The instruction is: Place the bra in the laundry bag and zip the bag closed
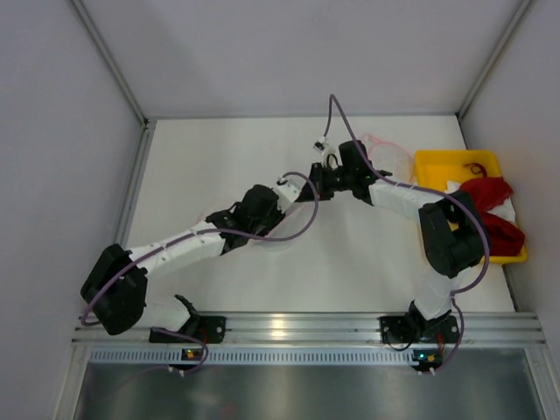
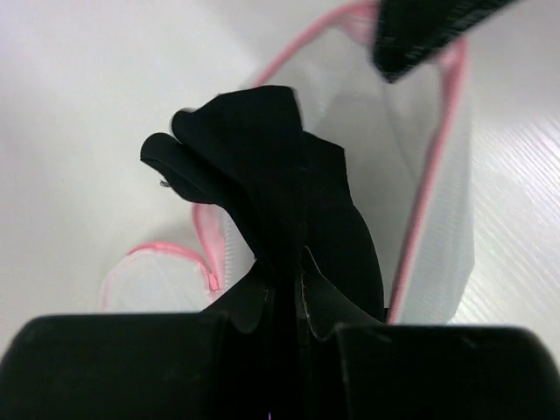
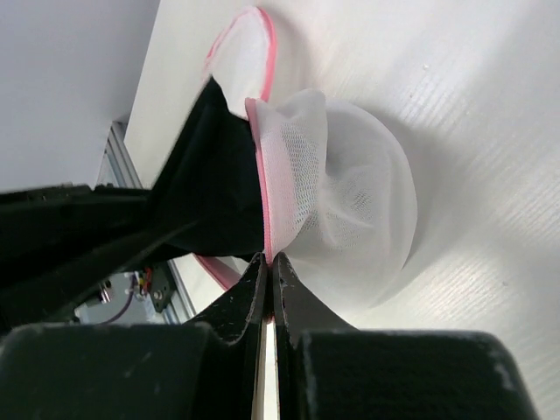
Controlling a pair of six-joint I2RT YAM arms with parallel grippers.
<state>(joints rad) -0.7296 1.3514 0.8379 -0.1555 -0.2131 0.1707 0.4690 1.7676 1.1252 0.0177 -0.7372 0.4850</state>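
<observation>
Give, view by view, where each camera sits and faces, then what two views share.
Top external: above and behind, looking down on the table; left arm and right arm show.
Left wrist: looks along the left pincer, shut on the bra, toward the laundry bag.
Right wrist: looks along the right pincer, shut on the laundry bag's pink rim.
Shared: both wrist views show bra and laundry bag.

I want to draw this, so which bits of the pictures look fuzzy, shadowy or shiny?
Left wrist view: the left gripper is a dark blur up close, the bra it pinches sharper. Right wrist view: the laundry bag mesh is crisp, casting a soft shadow on the table. Top view: a bright glare spot on the metal rail.
</observation>
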